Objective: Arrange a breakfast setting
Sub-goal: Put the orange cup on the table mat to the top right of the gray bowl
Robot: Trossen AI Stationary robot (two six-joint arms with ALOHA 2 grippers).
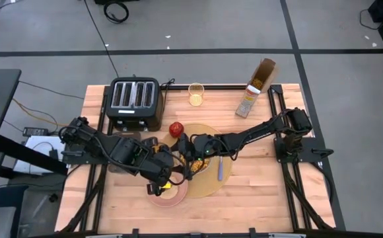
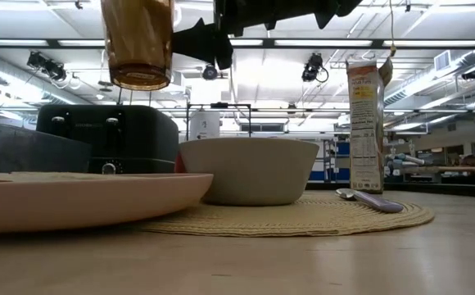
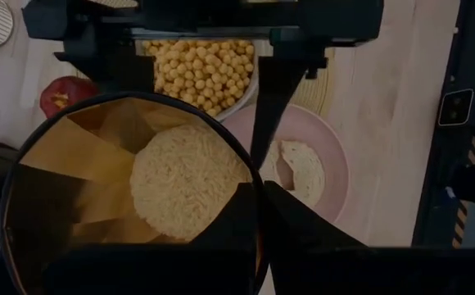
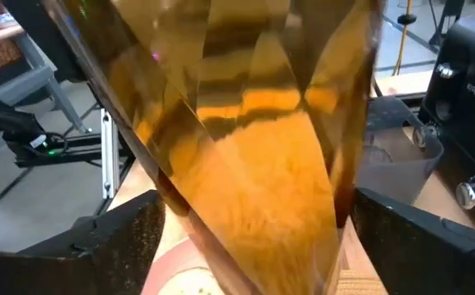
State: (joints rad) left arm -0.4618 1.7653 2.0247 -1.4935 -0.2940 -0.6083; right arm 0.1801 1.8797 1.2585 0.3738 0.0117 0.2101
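Wooden surface (image 1: pixel 257 198) — your left end effector (image 3: pixel 258 192) pinches the amber glass (image 2: pixel 137 41) aloft; right end effector (image 4: pixel 254 213) spread around it.

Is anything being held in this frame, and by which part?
The amber glass, up in the air, is pinched at its rim wall by the left gripper. The right gripper has its open fingers either side of the glass's body, apparently not clamping it.

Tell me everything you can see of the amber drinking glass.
The amber glass is translucent, faceted and partly filled with a pale, grainy food. It hangs upright, well above the table. The left gripper is shut on its rim, one finger inside, and the right gripper sits around its body. Beneath it are the pink plate and the woven placemat.
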